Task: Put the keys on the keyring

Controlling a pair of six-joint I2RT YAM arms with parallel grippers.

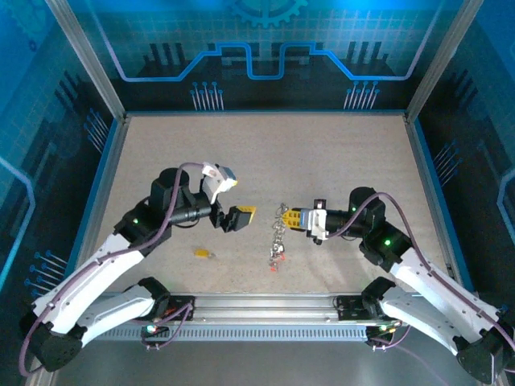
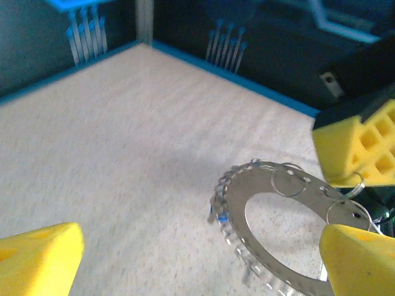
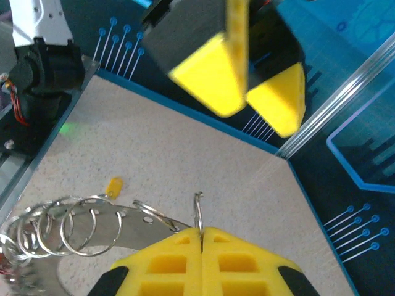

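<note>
silvery keyring (image 1: 280, 232) lengthwise toward near edge, keys (image 1: 276, 259) nearest

Open tabletop (image 1: 265, 153) beyond; keyring (image 1: 278, 233) between left hand (image 1: 239, 217) and right hand (image 1: 292, 217)

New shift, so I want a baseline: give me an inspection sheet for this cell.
Surface: beige speckled table.
Job's things: keyring held by the right gripper, red key at its near end; yellow key loose on the table.
Clutter: nothing seen.
Grippers: left gripper open and empty, facing the keyring; right gripper shut on the keyring.
Cables: purple cables along both arms, off the keys.
Surroundings: blue printed walls, metal frame.
</note>
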